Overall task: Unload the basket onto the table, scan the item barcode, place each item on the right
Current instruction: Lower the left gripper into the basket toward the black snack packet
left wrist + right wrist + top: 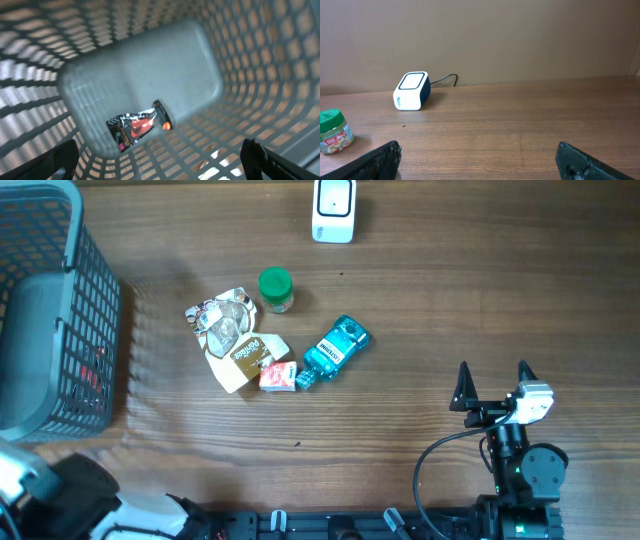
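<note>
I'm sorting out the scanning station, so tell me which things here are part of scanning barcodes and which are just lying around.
Job: barcode scanner; mouthwash bottle; green-lidded jar; crinkled packet; tan pouch; small carton.
Aside, likely finished: red-and-black packet, lying in the grey basket.
</note>
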